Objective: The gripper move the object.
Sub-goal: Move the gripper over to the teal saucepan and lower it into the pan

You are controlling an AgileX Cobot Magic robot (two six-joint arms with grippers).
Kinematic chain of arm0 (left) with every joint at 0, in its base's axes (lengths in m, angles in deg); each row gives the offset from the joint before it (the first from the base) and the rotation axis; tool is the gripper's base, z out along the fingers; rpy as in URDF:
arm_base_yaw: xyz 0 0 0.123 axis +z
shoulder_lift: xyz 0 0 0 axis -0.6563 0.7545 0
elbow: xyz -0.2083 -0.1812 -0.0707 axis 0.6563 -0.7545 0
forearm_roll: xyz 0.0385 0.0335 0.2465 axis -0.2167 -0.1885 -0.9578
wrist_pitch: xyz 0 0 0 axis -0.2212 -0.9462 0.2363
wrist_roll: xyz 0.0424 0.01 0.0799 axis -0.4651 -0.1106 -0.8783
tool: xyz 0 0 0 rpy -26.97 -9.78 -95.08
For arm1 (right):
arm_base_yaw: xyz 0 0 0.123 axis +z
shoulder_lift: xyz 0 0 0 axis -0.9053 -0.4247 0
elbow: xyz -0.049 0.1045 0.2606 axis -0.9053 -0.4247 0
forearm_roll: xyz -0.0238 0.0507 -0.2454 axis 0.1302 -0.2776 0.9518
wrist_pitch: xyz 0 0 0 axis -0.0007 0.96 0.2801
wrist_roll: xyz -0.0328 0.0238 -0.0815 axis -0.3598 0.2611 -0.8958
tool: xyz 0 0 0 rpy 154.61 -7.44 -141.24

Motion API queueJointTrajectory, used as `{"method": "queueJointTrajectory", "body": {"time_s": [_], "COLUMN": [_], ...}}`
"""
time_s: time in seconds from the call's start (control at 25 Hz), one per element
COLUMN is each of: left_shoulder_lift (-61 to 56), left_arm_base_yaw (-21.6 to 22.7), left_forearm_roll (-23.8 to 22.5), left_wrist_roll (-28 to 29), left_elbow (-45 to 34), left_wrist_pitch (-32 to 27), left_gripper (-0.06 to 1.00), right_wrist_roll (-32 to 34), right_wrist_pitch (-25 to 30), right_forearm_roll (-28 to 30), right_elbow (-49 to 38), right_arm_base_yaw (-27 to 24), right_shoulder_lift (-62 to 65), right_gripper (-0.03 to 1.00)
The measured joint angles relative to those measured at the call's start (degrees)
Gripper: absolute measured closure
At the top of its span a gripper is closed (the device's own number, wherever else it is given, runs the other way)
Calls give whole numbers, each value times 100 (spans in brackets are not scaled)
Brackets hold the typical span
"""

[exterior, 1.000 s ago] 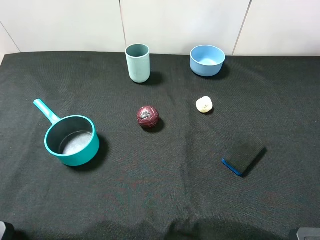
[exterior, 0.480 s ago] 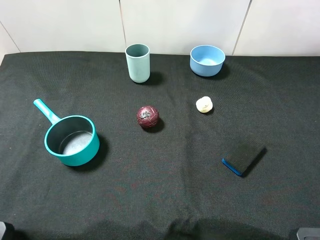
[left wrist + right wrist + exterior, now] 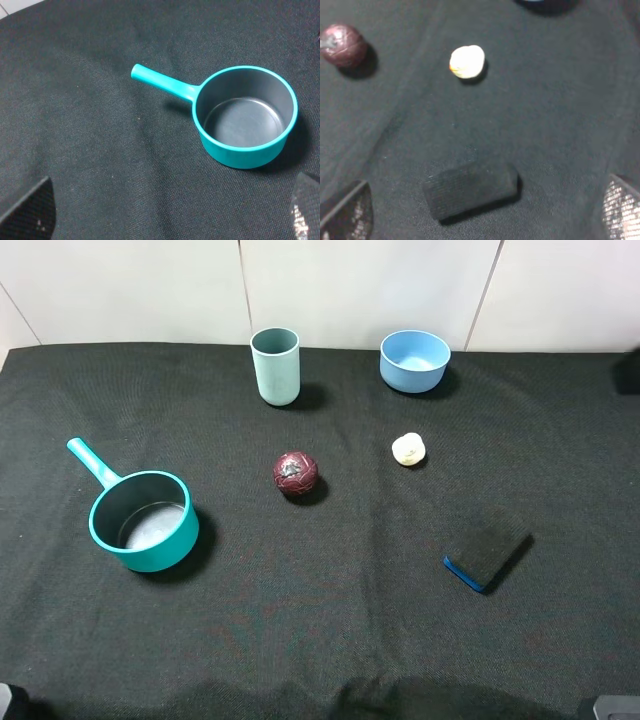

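Teal plastic, by the look of it, makes up the saucepan. It stands upright and empty on the black cloth of the worktop, ahead of the left pincer and well apart from it. We see that pincer spread wide, only the tips of its fingers showing at either side, with nothing between them but cloth. The pan's long handle lies level and runs across in front of the pincer rather than toward it.

The right pincer is likewise wide open and empty. It hangs over a dark block that lies on the cloth, far from the pan, and we judge it is the one moving to do the job.

We take the carry as not yet begun, so the reach and the grasp come first, and several things could spoil them. The handle is round and smooth, so fingers closing off-centre could squeeze it out. With the weight all at one end, the pan could also swing down about the grip. A shallow bite on the thin rim might slip. A fingertip brought too low could catch the cloth or nudge the light pan so that it skids. A maroon ball lies beyond the pan toward the right pincer's side, and a wide carry that way could set it rolling.
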Motion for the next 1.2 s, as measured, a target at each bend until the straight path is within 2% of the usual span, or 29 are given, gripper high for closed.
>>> {"method": "queueJointTrajectory", "body": {"time_s": [0.36,0.56,0.92,1.2], "left_shoulder_lift": [0,0,0,0], "left_arm_base_yaw": [0,0,0,0], "left_forearm_roll": [0,0,0,0], "left_wrist_roll": [0,0,0,0], "left_elbow": [0,0,0,0], "left_wrist_pitch": [0,0,0,0], "left_gripper": [-5,-5,-5,-5], "right_wrist_roll": [423,618,758,805], "right_wrist_pitch": [328,507,552,552], "right_forearm_roll": [844,1111,1365,1322], "right_elbow": [1229,1795,2433,2982], "right_arm_base_yaw": [1460,2085,2834,3244], "right_shoulder_lift": [-1632,-2327,-3092,-3730], "right_gripper": [27,27,27,27]}}
